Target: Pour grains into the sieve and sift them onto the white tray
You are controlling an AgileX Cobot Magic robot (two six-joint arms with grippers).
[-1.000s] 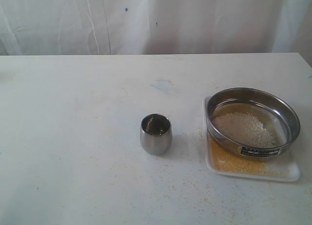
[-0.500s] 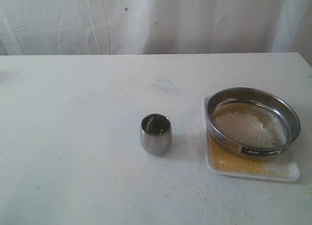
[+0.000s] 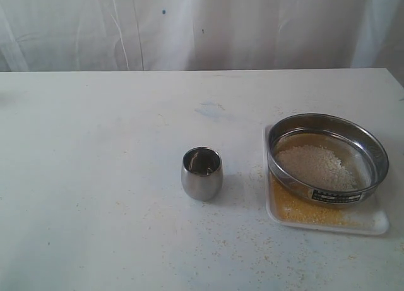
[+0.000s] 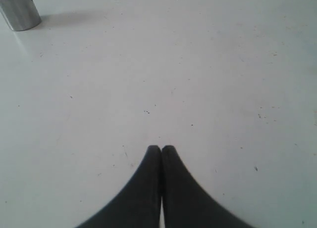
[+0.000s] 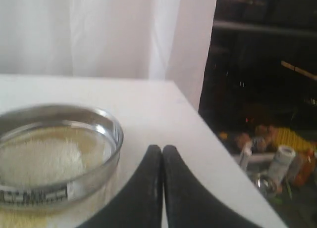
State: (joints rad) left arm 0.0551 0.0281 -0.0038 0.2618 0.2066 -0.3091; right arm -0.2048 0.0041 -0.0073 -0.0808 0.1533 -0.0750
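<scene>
We judge the pouring and sifting to be done, or very nearly. The sieve (image 3: 374, 165) sits on the tray (image 3: 379, 223) by the right edge of the desk (image 3: 95, 165), about midway between its far and near edges. Coarse white grains (image 3: 315, 166) lie heaped on the mesh. Fine yellow grains (image 3: 303, 210) cover the strip of tray that shows on the near side of the sieve. The cup (image 3: 202, 173) stands upright near the middle of the desk, well apart from the tray, and we cannot tell whether anything is left in it. Loose specks are scattered over the desk towards its near edge.

Neither arm shows in the exterior view. The left gripper (image 4: 161, 150) has its jaws pressed together with nothing between them, and it hangs over bare desk with the cup far off. The right gripper (image 5: 162, 150) is likewise closed and empty, held well above the desk's height, back on the near side of the sieve.

If yellow is left among the white heap, the next move calls for the right jaws to open, take the sieve's rim and shake it level over the tray, keeping the spill inside the tray's rim. If not, we see no step left.
</scene>
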